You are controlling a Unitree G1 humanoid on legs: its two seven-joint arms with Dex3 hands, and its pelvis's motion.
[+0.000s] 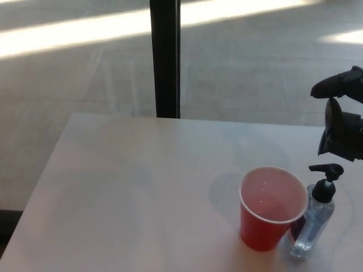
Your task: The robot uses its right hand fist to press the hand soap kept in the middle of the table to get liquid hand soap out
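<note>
No brand, label or writing can be read on anything here; the soap bottle [313, 224] is small in the frame and its clear body shows no print that can be made out. It stands upright at the lower right of the frame, long axis vertical, on the white counter [142, 192]. Its black pump head sits on top, with the spout pointing toward picture left, over the rim of the red cup [271, 207]. The cup stands upright and open just beside the bottle on its left, and the cup's wall overlaps the bottle's lower left side, so that part of the bottle is hidden; whether the two touch cannot be told. The inside of the cup looks pale pink, and what, if anything, lies in it cannot be made out.

The right robot hand [342, 124] hangs at the right edge of the frame, above the pump head and apart from it. It is cut off by the frame edge, so only part of it shows: one black finger juts toward picture left at the top, with a darker mass below. The hand is closed. The left robot hand does not show.

A dark post [165, 56] rises behind the counter's far edge, at upper centre, with sunlit floor [74, 73] beyond.
</note>
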